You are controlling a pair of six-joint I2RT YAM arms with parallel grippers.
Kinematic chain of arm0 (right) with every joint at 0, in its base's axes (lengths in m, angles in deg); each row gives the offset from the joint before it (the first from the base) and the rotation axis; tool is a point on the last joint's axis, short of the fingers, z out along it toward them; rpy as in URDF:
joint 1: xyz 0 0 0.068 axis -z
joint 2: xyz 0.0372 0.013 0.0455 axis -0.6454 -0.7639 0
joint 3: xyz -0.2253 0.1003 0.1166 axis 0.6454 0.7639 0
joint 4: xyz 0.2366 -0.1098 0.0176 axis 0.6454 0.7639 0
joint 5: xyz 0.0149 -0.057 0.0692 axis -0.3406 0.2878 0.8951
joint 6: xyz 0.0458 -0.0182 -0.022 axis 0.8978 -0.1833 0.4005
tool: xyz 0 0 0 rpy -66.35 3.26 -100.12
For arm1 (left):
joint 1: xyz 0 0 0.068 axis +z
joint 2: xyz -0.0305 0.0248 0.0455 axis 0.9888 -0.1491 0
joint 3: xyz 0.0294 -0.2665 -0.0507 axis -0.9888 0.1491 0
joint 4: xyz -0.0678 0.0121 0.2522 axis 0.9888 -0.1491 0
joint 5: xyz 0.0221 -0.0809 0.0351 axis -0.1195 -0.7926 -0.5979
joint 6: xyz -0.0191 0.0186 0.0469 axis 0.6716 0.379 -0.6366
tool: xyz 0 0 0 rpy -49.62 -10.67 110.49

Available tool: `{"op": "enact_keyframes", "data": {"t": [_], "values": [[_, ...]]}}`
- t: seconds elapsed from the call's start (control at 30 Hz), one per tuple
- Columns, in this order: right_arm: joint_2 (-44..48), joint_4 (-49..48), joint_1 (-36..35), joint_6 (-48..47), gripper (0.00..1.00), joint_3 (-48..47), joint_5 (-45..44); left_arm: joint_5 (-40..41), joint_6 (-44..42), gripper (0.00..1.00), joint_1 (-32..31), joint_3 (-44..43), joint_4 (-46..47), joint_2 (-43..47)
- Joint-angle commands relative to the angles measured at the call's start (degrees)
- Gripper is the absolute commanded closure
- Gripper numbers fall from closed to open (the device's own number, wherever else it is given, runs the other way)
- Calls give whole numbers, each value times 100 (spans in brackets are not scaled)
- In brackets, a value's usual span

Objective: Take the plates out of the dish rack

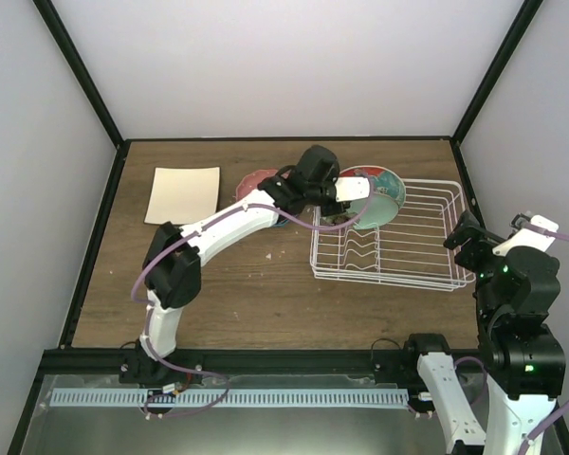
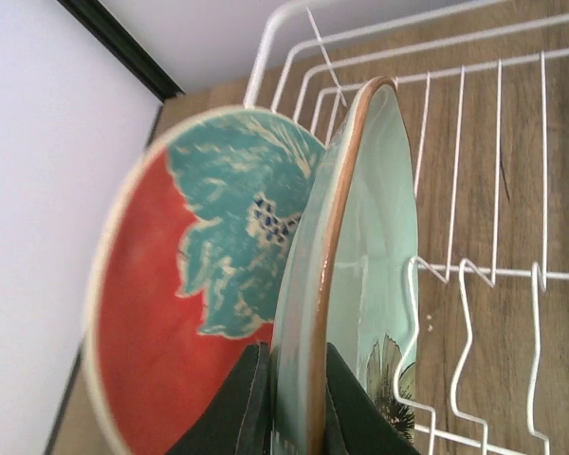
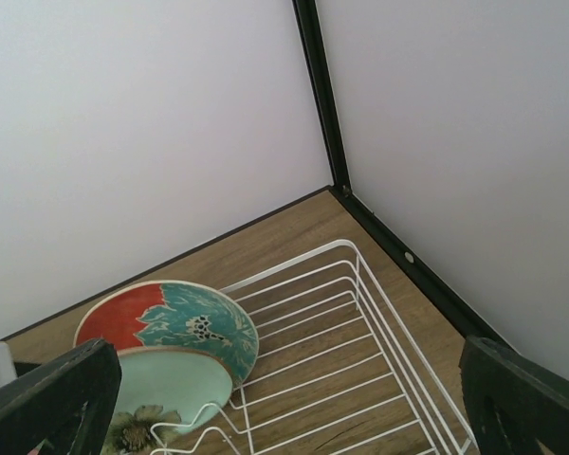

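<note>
While the left gripper pinches the brown rim of the mint green plate, that plate stands on edge at the far left end of the white wire rack, a dark flower painted low on its glossy face. Close behind it leans the bigger red plate with a teal leaf pattern. Both plates run off the bottom of the wrist view, so how they sit in the dividers is hard to tell. A beige square plate lies flat on the table well to the left, and a dark red one is half hidden behind the arm. To the right the rack shows open wire, and the right gripper hangs by its right edge, fingers spread wide.
</note>
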Motion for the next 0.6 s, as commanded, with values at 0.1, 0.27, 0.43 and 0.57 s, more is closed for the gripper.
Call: {"op": "enact_keyframes", "data": {"t": [0.1, 0.27, 0.43, 0.57], "values": [[126, -118, -71, 159, 0, 135, 97, -329, 291, 96, 47, -870, 386, 989], [118, -237, -69, 155, 0, 221, 44, -341, 1098, 96, 478, -1247, 386, 1429], [57, -446, -71, 182, 0, 320, 48, -916, 3211, 96, 1974, -1241, 232, 1971], [5, -633, -69, 231, 0, 460, 65, -1545, 4525, 96, 3455, -286, 210, 2643]]}}
